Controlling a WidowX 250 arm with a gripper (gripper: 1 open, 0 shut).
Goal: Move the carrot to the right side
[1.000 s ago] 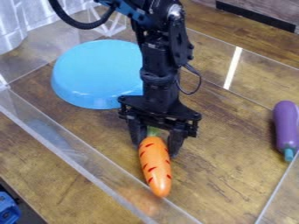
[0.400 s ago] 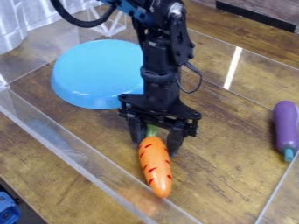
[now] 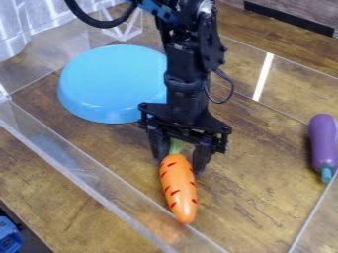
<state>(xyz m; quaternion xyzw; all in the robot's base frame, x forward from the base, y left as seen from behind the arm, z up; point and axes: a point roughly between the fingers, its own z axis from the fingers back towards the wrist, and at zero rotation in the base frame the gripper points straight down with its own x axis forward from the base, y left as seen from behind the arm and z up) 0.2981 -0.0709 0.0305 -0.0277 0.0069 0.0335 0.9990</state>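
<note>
One tool (image 3: 183, 163) over brown wood-grain bench (image 3: 244, 188), fingers either side of carrot's (image 3: 179, 188) leafy end; whether clamped, can't tell. Orange body points nearward from tool. Clear panel (image 3: 99, 178) alongside; blue round thing (image 3: 115, 83) behind tool.

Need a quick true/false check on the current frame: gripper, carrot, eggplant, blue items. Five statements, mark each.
1. The gripper is at the carrot's leafy end. True.
2. The carrot lies crosswise, its tip toward the eggplant. False: its tip points toward the near edge of the picture.
3. The purple eggplant is at the picture's right side. True.
4. The large blue round item is right of the arm in the picture. False: it is left of it.
5. The carrot has dark notch marks. True.
</note>
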